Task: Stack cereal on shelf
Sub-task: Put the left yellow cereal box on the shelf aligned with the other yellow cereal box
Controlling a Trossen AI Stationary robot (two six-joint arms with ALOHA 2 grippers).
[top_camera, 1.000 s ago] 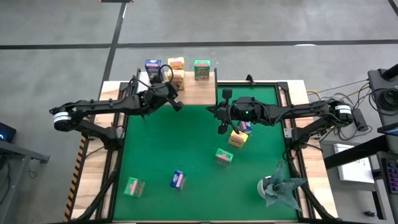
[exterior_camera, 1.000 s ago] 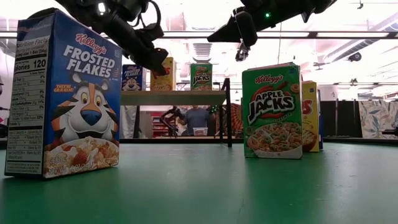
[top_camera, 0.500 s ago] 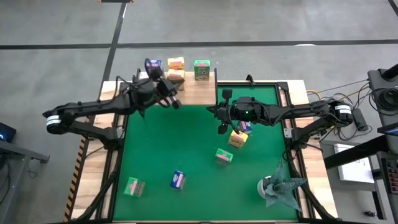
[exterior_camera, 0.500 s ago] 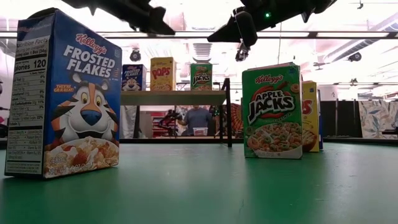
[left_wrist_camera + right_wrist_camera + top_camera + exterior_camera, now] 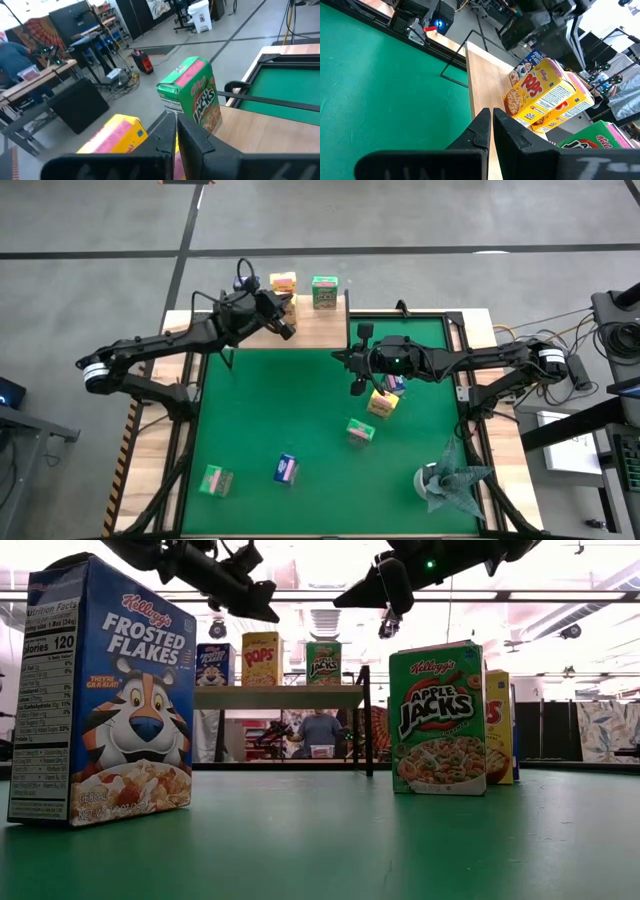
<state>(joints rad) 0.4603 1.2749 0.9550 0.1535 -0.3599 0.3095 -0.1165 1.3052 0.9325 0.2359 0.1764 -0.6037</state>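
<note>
The wooden shelf (image 5: 320, 330) stands at the table's far edge. On it stand a blue cereal box (image 5: 211, 664), a yellow box (image 5: 262, 658) behind a second yellow box (image 5: 566, 113), and a green box (image 5: 323, 663). My left gripper (image 5: 286, 328) is shut and empty. It hovers above the shelf, just over the yellow boxes (image 5: 112, 140) and beside the green box (image 5: 192, 97). My right gripper (image 5: 357, 385) is shut and empty above the green mat, next to a yellow box (image 5: 383, 403) and a blue box (image 5: 396, 383).
More boxes stand on the mat: a green one (image 5: 360, 431) in the middle, a blue one (image 5: 286, 469) and a green one (image 5: 215, 480) near the front edge. A grey-green foil wad (image 5: 445, 480) sits at the front right. A person sits beyond the shelf (image 5: 318, 730).
My left gripper has risen from in front of the yellow boxes on the shelf and gone toward the table's far edge, so it now hovers over the shelf. The boxes on the shelf have stayed where they were.
</note>
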